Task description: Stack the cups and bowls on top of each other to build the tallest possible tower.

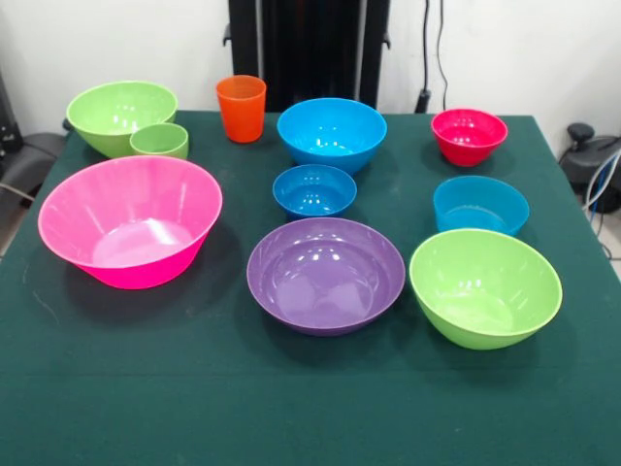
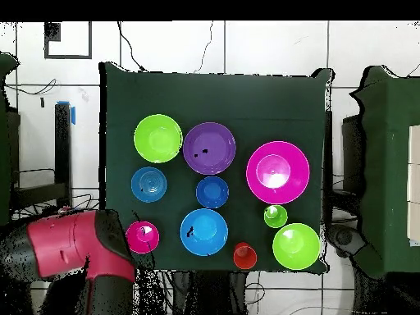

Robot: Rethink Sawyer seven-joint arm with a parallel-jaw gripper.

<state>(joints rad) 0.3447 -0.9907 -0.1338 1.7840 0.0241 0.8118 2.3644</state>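
Observation:
All pieces stand apart on the green table point(image 1: 194, 388); nothing is stacked. The large pink bowl point(image 1: 129, 221) is at the left, the purple bowl point(image 1: 325, 275) at front centre, and a lime green bowl point(image 1: 485, 286) at front right. A second lime green bowl point(image 1: 121, 116) stands far left, with the light green cup point(image 1: 159, 141) right beside it. The orange cup point(image 1: 241, 108) stands upright at the back. Three blue bowls point(image 1: 332, 133) point(image 1: 313, 189) point(image 1: 480, 204) and the small red bowl point(image 1: 469, 135) fill the middle and right. The gripper shows in neither view.
In the overhead view the red arm point(image 2: 74, 246) lies off the table's bottom-left corner, next to the red bowl point(image 2: 143, 237). The black pedestal point(image 1: 309, 49) stands behind the table. Cables and dark equipment point(image 1: 592, 160) sit past the table's sides.

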